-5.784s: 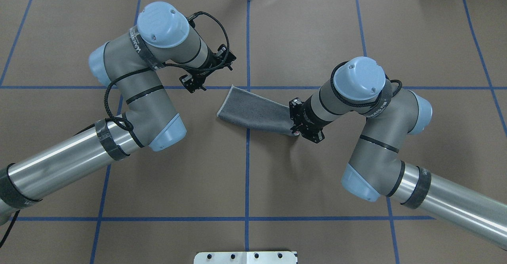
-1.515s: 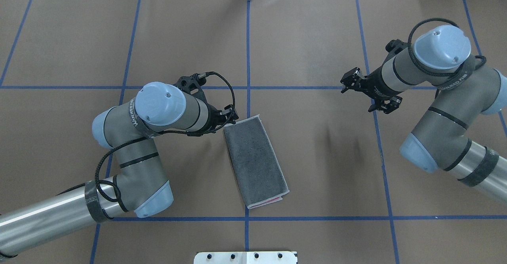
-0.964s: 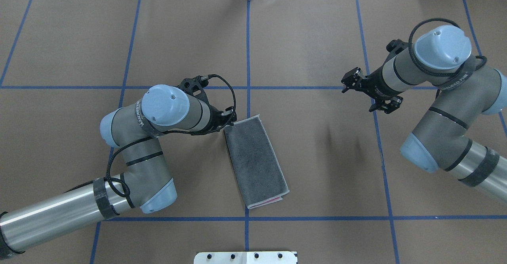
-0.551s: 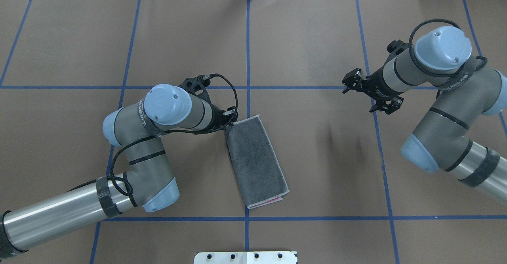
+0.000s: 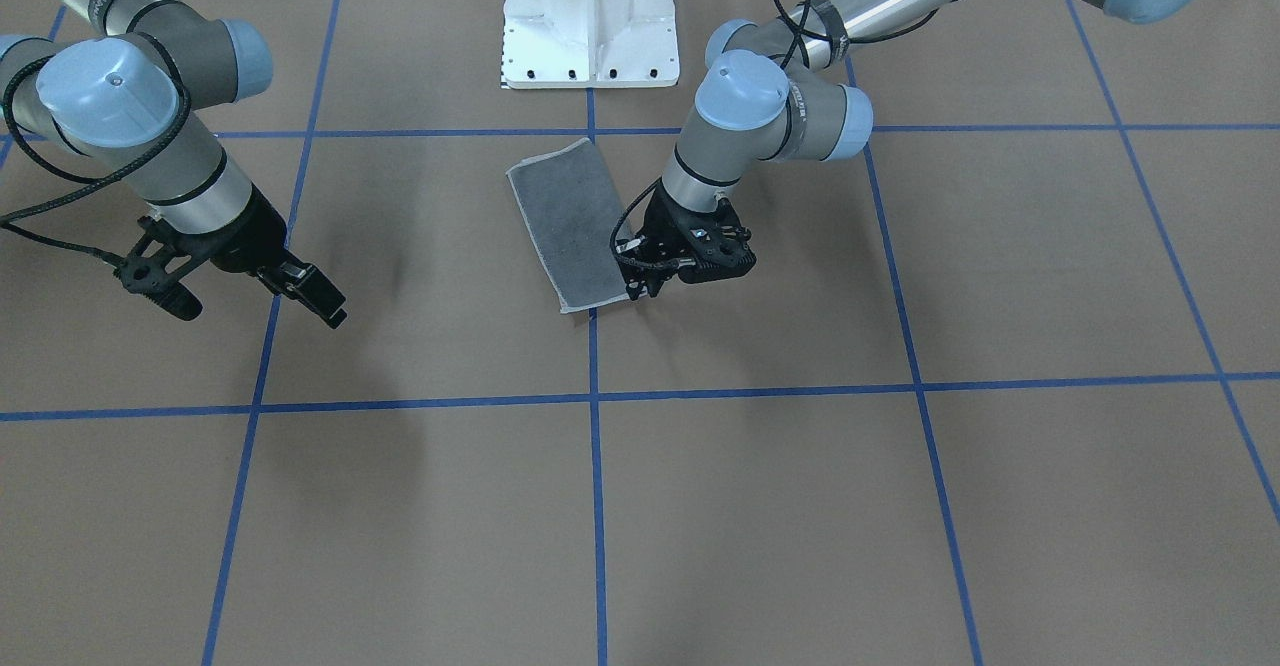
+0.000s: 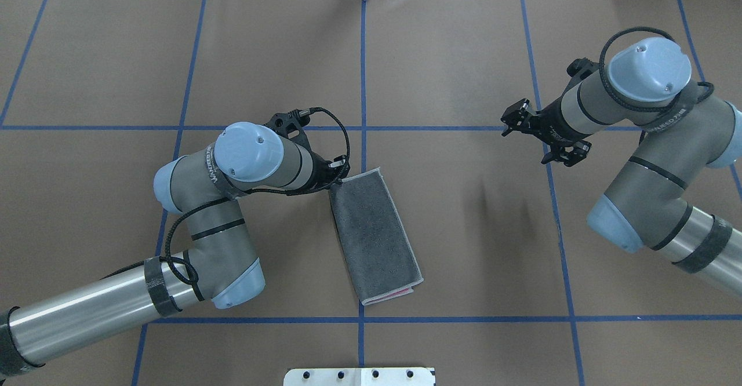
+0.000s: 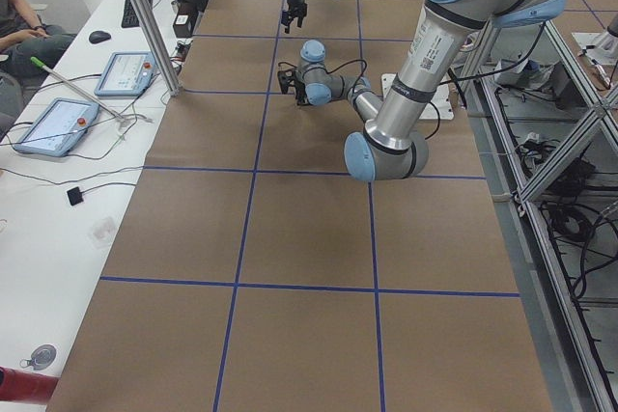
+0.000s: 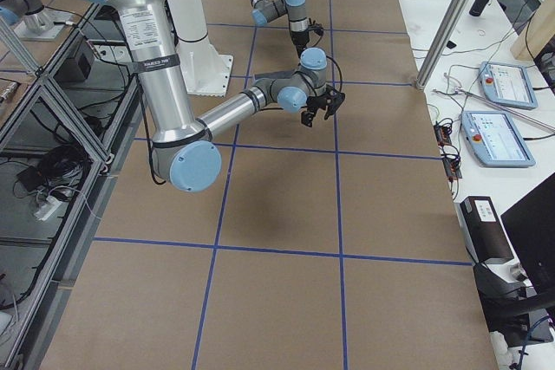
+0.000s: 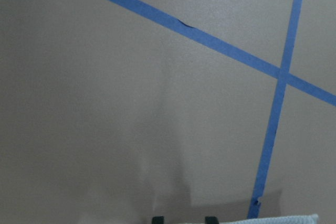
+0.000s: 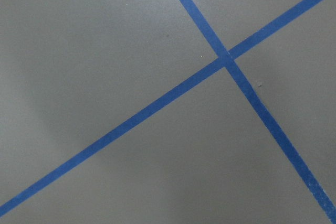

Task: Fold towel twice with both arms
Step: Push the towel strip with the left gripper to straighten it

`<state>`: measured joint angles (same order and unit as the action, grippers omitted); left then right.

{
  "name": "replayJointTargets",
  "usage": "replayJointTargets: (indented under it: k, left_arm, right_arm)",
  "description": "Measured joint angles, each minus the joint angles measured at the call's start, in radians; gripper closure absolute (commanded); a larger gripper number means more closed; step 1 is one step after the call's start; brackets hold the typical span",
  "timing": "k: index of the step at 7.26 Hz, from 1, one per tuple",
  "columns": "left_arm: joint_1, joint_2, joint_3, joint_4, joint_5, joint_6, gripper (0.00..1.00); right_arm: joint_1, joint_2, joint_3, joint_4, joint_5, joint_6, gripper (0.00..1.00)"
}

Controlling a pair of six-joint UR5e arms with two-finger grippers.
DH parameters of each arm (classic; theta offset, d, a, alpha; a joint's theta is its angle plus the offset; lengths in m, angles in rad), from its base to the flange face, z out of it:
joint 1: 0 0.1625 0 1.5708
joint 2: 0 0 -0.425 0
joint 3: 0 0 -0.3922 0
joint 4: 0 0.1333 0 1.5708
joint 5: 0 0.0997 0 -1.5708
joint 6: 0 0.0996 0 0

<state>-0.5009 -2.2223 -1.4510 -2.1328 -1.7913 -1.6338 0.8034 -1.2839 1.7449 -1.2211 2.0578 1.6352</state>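
Observation:
The towel [image 6: 375, 235] lies flat on the brown table as a long rectangle, dark grey face up, with a strip of pink at its near end [image 6: 400, 294]. In the front-facing view the towel [image 5: 575, 221] runs away from the pedestal. My left gripper [image 6: 339, 178] [image 5: 640, 291] sits low at the towel's far left corner. Its two fingertips [image 9: 158, 219] show slightly apart in the left wrist view, with the towel's pale edge [image 9: 289, 219] reaching in between them. My right gripper [image 6: 539, 138] [image 5: 245, 298] hangs wide open and empty, well off to the right.
The white pedestal base [image 5: 590, 16] [image 6: 359, 376] stands at the near table edge. Blue tape lines [image 6: 363, 84] divide the brown table cover. A side table [image 7: 68, 123] with tablets and cables runs along the far edge, and a seated person [image 7: 14, 16] is there.
Since the oldest frame the right gripper has let go of the towel and drawn back to the right, and the towel lies turned. Over the last second the left gripper stayed at its far corner.

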Motion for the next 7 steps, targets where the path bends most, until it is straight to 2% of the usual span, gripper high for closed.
replayJointTargets:
  k: [4,7]
  left_arm:
    - [-0.001,-0.009,0.008,-0.002,0.022,0.000,1.00]
    - [-0.017,-0.088,0.085,-0.014,0.063,0.000,1.00]
  right_arm:
    - [0.005,-0.001,0.003,-0.001,0.003,0.001,0.00]
    - [0.009,-0.002,0.003,-0.001,0.002,0.002,0.00]
